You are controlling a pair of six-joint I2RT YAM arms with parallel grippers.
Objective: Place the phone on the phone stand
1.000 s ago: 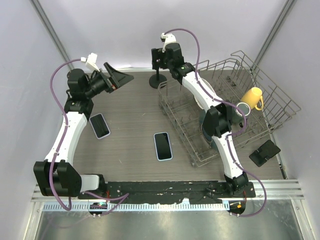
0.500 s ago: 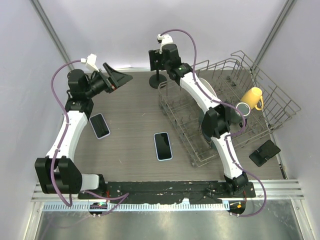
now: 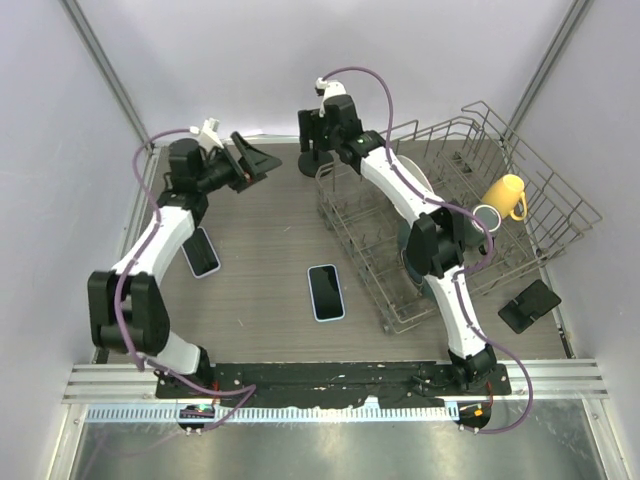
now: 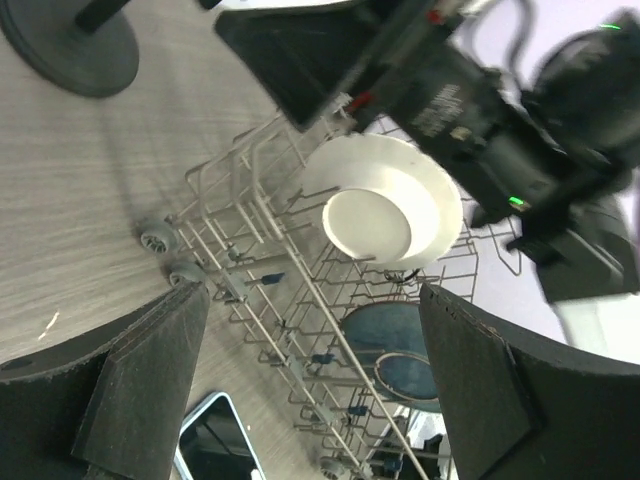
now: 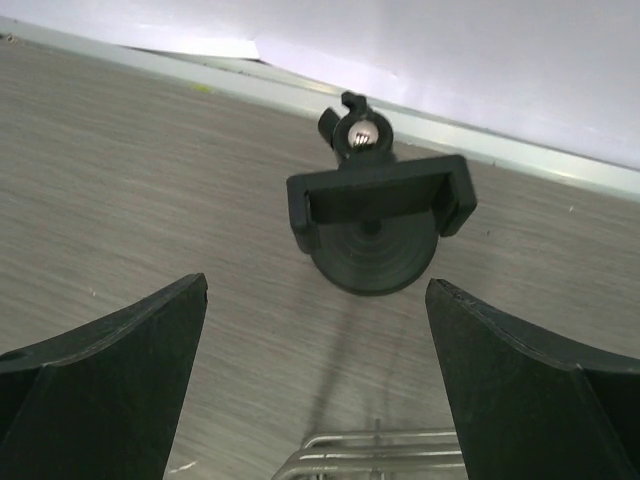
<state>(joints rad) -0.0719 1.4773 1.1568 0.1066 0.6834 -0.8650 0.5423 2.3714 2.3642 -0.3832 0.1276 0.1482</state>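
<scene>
The phone (image 3: 326, 292), black screen with a pale blue rim, lies flat on the table's middle; its corner also shows in the left wrist view (image 4: 215, 445). The phone stand (image 3: 316, 161), black with a round base, stands at the back by the rack's corner. In the right wrist view its clamp head (image 5: 378, 205) sits above the disc base. My right gripper (image 3: 316, 122) hovers over the stand, open and empty (image 5: 315, 370). My left gripper (image 3: 258, 160) is open and empty, raised at the back left, left of the stand (image 4: 310, 400).
A second phone with a darker rim (image 3: 199, 251) lies at the left. A wire dish rack (image 3: 455, 235) with a white plate (image 4: 385, 200), blue dishes and a yellow mug (image 3: 505, 195) fills the right. A black object (image 3: 529, 305) lies at the far right.
The left arm has swung its gripper to the right, towards the stand. The right gripper has shifted slightly towards the front over the stand. Both phones lie as before.
</scene>
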